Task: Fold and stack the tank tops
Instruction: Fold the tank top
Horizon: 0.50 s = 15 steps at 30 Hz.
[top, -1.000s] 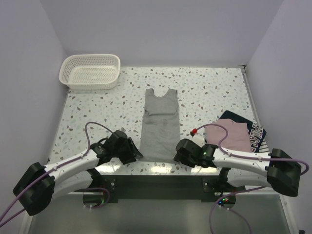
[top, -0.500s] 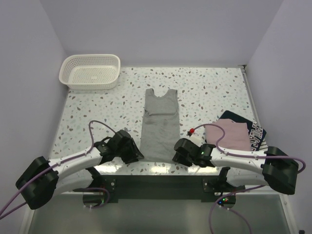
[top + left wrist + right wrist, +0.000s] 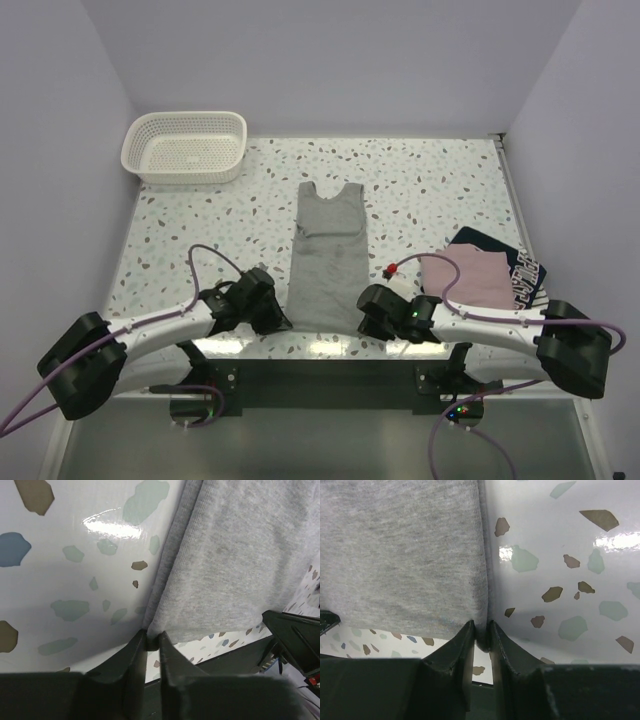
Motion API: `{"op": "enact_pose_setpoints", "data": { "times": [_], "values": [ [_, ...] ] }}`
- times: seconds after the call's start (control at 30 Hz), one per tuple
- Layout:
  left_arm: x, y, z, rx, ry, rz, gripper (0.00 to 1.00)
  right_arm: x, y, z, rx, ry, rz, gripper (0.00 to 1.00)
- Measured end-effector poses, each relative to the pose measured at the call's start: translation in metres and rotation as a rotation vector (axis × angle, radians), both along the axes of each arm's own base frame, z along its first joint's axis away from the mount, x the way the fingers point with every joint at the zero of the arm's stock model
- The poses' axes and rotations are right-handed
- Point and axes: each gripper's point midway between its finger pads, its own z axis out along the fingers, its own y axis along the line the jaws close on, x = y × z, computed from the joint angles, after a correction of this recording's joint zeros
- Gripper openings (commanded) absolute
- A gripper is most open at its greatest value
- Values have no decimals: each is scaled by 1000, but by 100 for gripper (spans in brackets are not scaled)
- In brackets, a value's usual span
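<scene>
A grey tank top (image 3: 327, 258) lies flat and lengthwise in the middle of the table, straps toward the back. My left gripper (image 3: 283, 320) is shut on its near left hem corner (image 3: 153, 630). My right gripper (image 3: 364, 318) is shut on the near right hem corner (image 3: 482, 629). In both wrist views the grey cloth (image 3: 235, 555) (image 3: 400, 550) spreads away from the pinched corner. At the right, a folded dusty pink tank top (image 3: 470, 277) rests on a folded navy tank top (image 3: 520, 272) with white lettering.
A white lattice basket (image 3: 186, 147) stands at the back left corner. The speckled table (image 3: 430, 190) is walled at the back and both sides. The table's near edge (image 3: 235, 642) runs just in front of the hem, and the dark arm mount lies beyond it.
Both grippers have closed onto the grey top's hem corners. The left arm has slid a little right toward the hem; the right arm barely moved.
</scene>
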Motion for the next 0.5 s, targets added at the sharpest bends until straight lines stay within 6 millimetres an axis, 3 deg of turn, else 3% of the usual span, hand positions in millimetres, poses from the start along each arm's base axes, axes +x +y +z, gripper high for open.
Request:
{"op": "enact_pose_setpoints", "data": {
  "times": [0.1,0.3,0.5],
  "values": [
    [1,2,-1,13,-10,-7,0,-1,-1,-1,-12,-4,18,12],
    [-1,5,0,32,-40,-39,0,-5,1,0,-41,-18,94,2],
    [-28,11,6,51,-55,-120,0,-47,12,9,-105,-33,290,0]
  ]
}}
